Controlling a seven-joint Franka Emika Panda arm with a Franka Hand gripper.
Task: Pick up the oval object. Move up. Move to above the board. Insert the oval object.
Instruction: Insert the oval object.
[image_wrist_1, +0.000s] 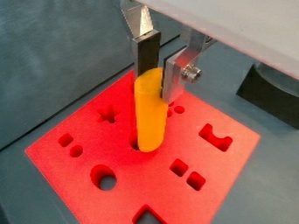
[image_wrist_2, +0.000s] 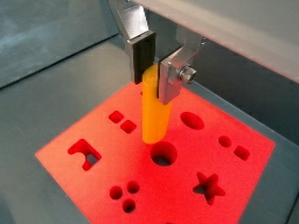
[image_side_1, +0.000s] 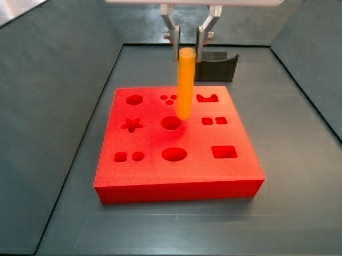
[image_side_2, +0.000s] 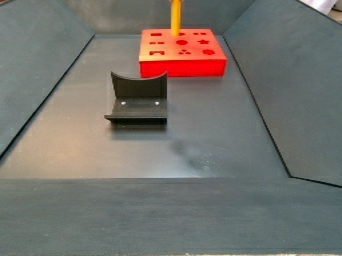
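**Peg upright in the gripper, lower end above the board**

The slim orange-yellow oval peg (image_wrist_1: 149, 109) stands upright, its top clamped between the silver plate fingers (image_wrist_1: 174, 72) of the gripper (image_wrist_2: 156, 68). Its lower end hangs above the flat bright red rectangular board, close to a cut-out near the middle. The board lies on the dark grey floor (image_side_2: 160, 130). The dark L-shaped fixture (image_side_2: 136, 98) stands well apart from the board.
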